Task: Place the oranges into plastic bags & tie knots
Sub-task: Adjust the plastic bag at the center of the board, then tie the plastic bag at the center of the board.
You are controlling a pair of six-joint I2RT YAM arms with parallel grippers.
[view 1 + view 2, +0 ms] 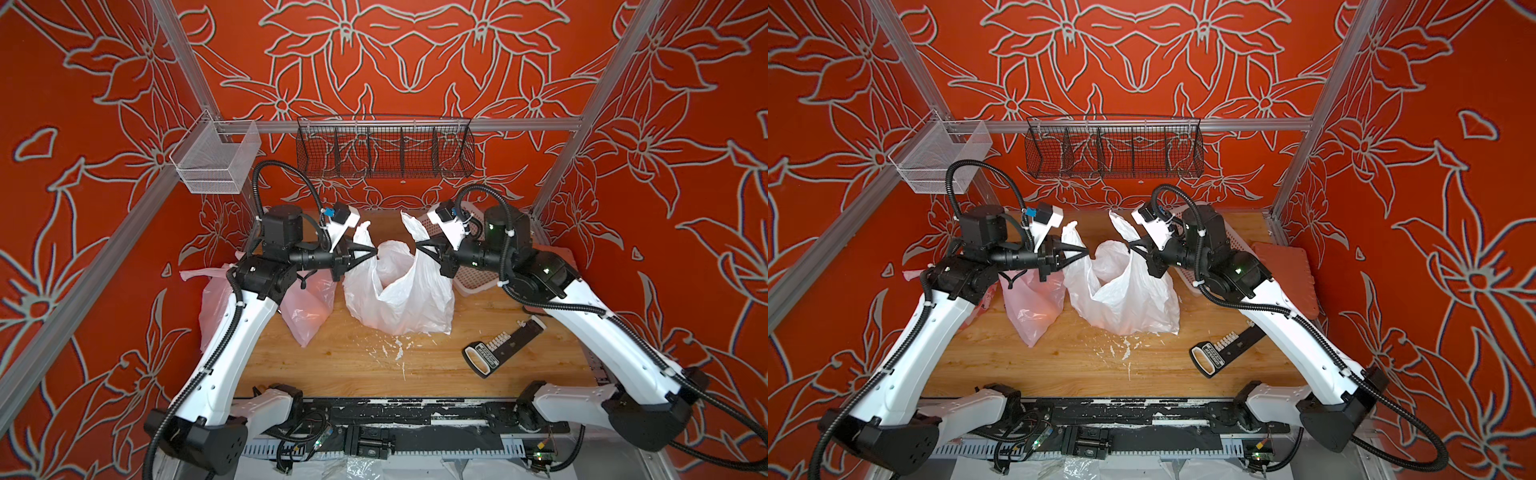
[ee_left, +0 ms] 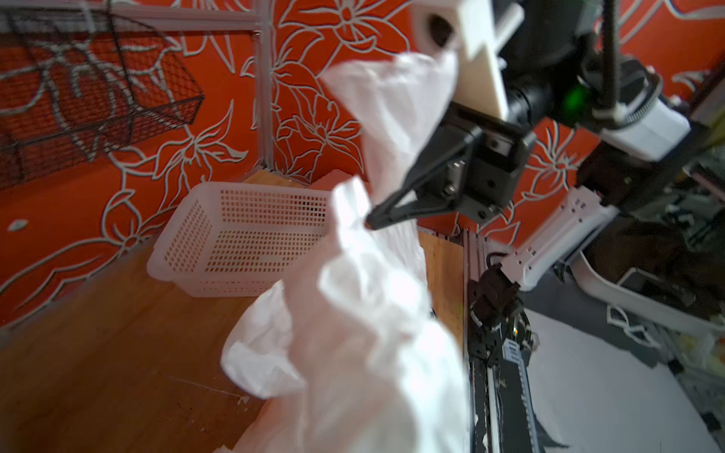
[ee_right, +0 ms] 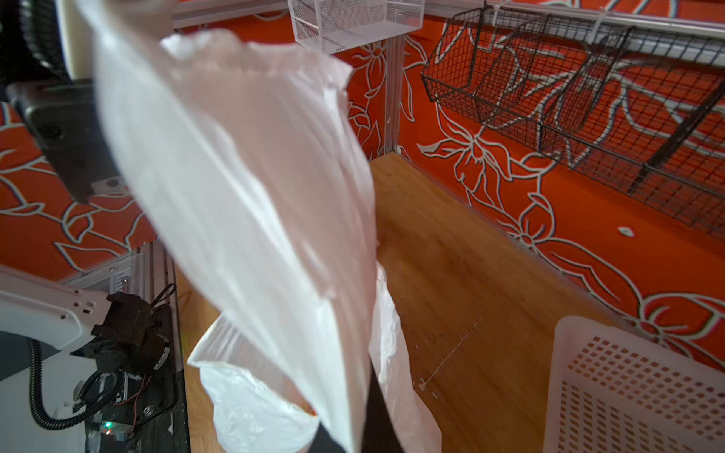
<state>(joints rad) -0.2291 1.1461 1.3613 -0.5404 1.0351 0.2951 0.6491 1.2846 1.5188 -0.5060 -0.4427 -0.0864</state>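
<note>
White bag (image 1: 399, 291) upright at worktop (image 1: 332, 361) centre, nearer back edge. Left hand (image 1: 376, 252) pinched shut on one handle (image 1: 363, 237); right hand (image 1: 417, 246) shut on opposite handle (image 1: 409, 226). Knot-tying apparently in hand. Calls next for crossing handles, threading one under, pulling snug. Oranges not discernible.

The left arm (image 1: 232, 345) and right arm (image 1: 611, 336) have white shells, black joints, ribbed black cables (image 3: 35, 380) held by white ties, and thin, pointed black jaws.
</note>
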